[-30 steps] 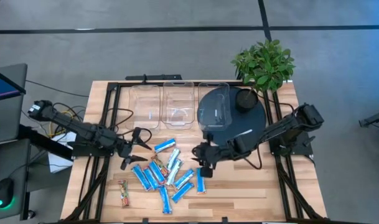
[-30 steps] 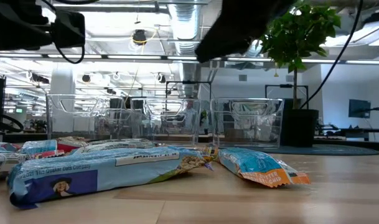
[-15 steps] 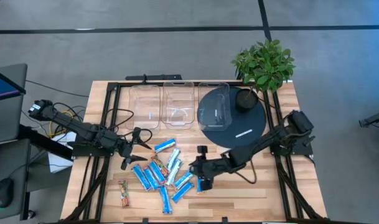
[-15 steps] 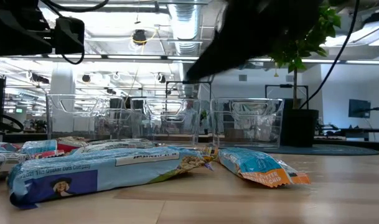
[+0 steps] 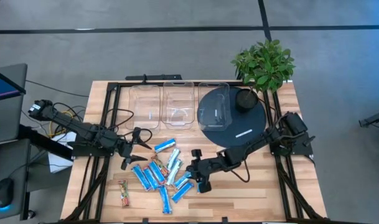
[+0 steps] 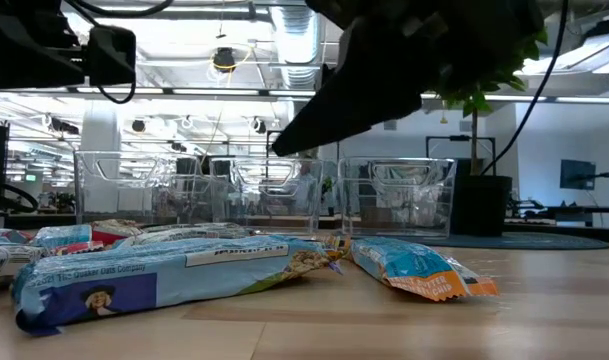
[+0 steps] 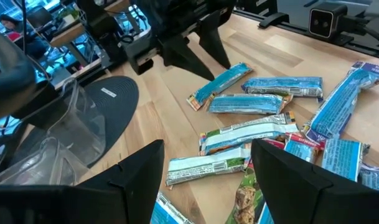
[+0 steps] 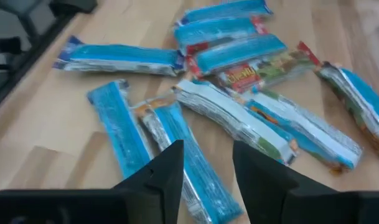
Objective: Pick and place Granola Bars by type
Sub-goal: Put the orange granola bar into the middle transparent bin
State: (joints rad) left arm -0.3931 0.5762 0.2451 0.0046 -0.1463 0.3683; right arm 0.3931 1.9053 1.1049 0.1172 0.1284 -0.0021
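The granola bars lie flat in a loose pile on the wooden table, near its near edge. Most are blue, some silvery-green, and one orange-brown bar lies apart to the left. My right gripper hovers open over the pile's right side. In the right wrist view its fingers stand above a long blue bar. My left gripper waits open, left of the pile and above the table. The left wrist view shows the bars beyond it. In the low view two bars lie in front.
Three clear plastic bins stand in a row at the far side. The right one sits partly on a round black mat. A potted plant stands at the far right corner. Black frame rails run along both table sides.
My right gripper has moved from beside the black mat toward the near edge and a little leftward, coming down over the right side of the bar pile. Its arm has stretched out lower over the table. The bars have not moved.
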